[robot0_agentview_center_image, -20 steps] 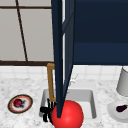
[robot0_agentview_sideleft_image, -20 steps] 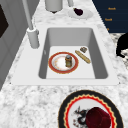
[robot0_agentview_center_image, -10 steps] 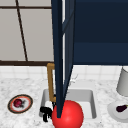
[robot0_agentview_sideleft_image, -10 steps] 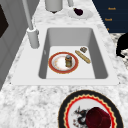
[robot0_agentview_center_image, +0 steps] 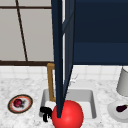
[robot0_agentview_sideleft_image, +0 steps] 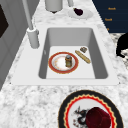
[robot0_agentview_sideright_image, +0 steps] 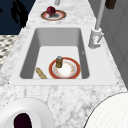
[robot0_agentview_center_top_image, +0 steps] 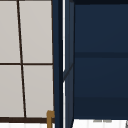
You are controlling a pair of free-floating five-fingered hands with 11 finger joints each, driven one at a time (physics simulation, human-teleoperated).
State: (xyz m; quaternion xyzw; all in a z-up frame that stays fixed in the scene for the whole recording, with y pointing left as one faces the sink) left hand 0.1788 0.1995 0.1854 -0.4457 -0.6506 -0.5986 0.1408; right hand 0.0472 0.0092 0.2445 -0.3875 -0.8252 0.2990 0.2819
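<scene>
One hand is what I can see from where I stand, the left hand (robot0_agentview_center_image: 45, 113), floating off the front lip of the sink (robot0_agentview_center_image: 93, 100) near its left corner. Its fingers are curled together, closed on nothing. Just beside it at its 3 o'clock sits a red ball (robot0_agentview_center_image: 68, 115), big and glossy, low at the 6 o'clock of the front view, close to the hand, though I cannot tell whether they touch. Rising from behind the ball toward 12 o'clock is the edge of an open dark blue cabinet door (robot0_agentview_center_image: 60, 50), with the shadowy cabinet interior (robot0_agentview_center_image: 100, 37) at its 3 o'clock. Down in the basin lies a red-rimmed plate (robot0_agentview_sideleft_image: 56, 63), and a small jar (robot0_agentview_sideleft_image: 68, 60) stands upright on it. In the left side view a bread stick (robot0_agentview_sideleft_image: 82, 56) lies on the basin floor at the jar's 2 o'clock, with a small brown lump (robot0_agentview_sideleft_image: 83, 49) near its far end. The faucet (robot0_agentview_sideleft_image: 32, 37) stands on the sink's back rim. On the marble counter at the hand's 9 o'clock, a patterned plate (robot0_agentview_center_image: 11, 106) carries a dark red fruit (robot0_agentview_center_image: 18, 102). Over at 3 o'clock, a white plate (robot0_agentview_center_image: 113, 112) holds an eggplant (robot0_agentview_center_image: 121, 108), with a grey canister (robot0_agentview_center_image: 123, 82) behind it.
</scene>
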